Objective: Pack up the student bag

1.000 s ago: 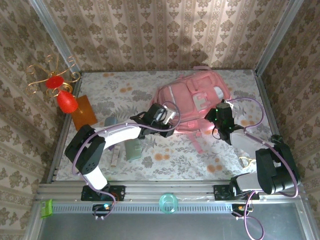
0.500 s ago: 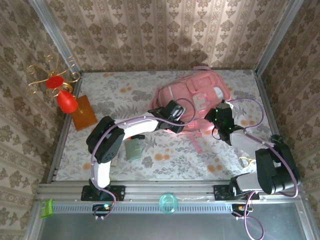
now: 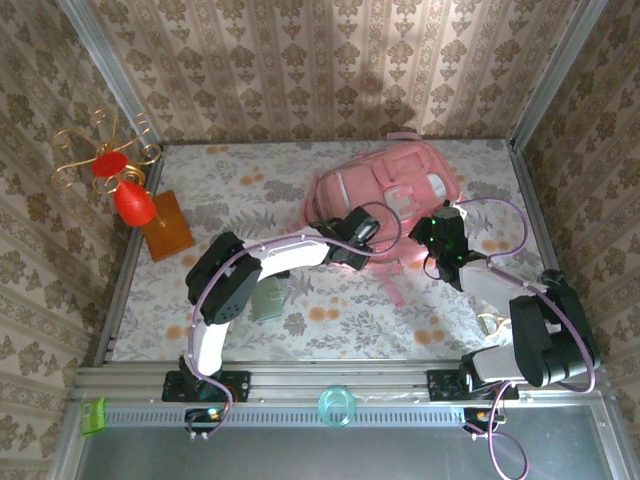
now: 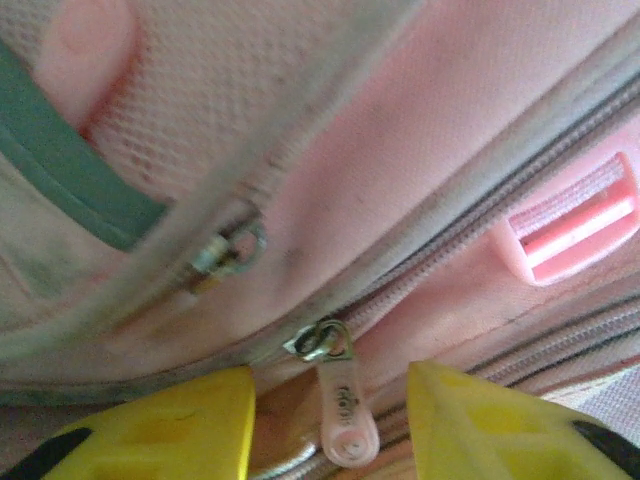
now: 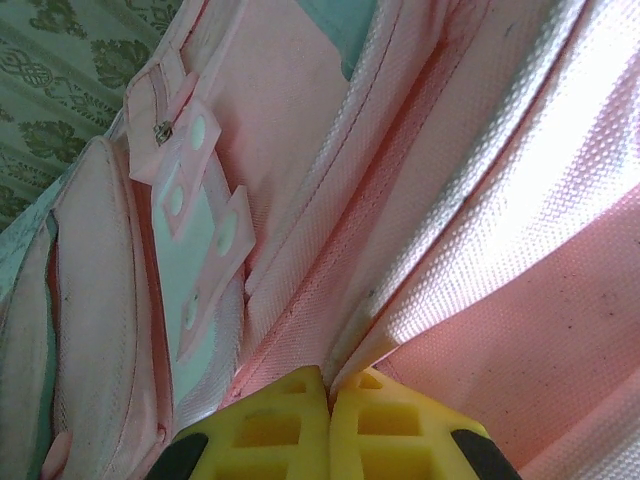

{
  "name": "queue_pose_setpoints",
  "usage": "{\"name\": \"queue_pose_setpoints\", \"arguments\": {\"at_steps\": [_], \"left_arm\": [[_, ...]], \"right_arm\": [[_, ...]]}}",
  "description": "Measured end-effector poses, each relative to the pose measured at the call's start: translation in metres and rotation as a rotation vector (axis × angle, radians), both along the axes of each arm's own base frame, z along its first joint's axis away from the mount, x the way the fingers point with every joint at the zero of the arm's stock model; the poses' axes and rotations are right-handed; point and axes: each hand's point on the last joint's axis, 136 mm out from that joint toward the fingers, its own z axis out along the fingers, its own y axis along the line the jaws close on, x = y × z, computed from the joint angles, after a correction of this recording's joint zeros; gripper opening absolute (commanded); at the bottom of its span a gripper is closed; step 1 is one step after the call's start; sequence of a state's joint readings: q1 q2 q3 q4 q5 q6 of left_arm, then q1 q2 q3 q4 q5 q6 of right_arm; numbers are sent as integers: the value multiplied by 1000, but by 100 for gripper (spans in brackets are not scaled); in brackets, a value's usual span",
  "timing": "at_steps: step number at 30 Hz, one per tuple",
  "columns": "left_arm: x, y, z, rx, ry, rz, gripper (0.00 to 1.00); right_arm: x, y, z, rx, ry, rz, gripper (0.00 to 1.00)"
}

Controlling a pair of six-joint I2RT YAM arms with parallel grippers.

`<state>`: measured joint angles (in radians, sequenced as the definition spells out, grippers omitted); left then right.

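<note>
Bag (image 3: 390, 195) upper centre-right, top view. Right gripper (image 5: 330, 395) pressed shut on bag fabric, bottom centre. Left gripper (image 4: 330, 425) spread, zip pull (image 4: 345, 405) between fingers, unpinched. Centre on pull, clamp firmly, drag along the zip line.

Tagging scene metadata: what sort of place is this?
Probably a lab test cell dressed as a home: patterned wallpaper panels in a metal frame, floral table cover, two arms bolted to a rail by a student bag.

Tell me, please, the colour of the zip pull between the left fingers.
Pale pink zip pull, best in the left wrist view.
</note>
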<state>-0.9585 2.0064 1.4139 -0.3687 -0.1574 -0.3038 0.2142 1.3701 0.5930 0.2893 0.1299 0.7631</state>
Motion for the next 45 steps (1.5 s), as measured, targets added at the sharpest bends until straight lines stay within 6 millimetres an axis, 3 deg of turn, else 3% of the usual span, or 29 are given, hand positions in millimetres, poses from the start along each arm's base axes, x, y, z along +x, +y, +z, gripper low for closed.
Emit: {"name": "queue_pose_setpoints", "arguments": {"at_steps": [3,7,10,13,21,26,38,45], "left_arm": [[-5,-1,-10,24,10,6,34],[-4,-3,-13,28,13,16,42],[-2,-3,-14,35,16,28,41],[-1,-3,-18,34,20,34,34],[2,-3,-20,9,32,44,0],[0,1,-15,-14,5,31,0],[4,42,14,-41,-21,8,0],[9,61,21,-83,-13,-12,0]], "right_arm": [[0,1,0,3,0,4,0],[1,1,-1,5,-2,5,0],[0,1,-2,8,-5,5,0],[0,1,-3,8,-6,5,0],[-1,-1,-5,8,-10,1,0],[-3,-3,-5,-7,-5,2,0],[-11,-17,-12,-125,53,-19,0],[-1,-22,-13,-145,100,3,0]]}}
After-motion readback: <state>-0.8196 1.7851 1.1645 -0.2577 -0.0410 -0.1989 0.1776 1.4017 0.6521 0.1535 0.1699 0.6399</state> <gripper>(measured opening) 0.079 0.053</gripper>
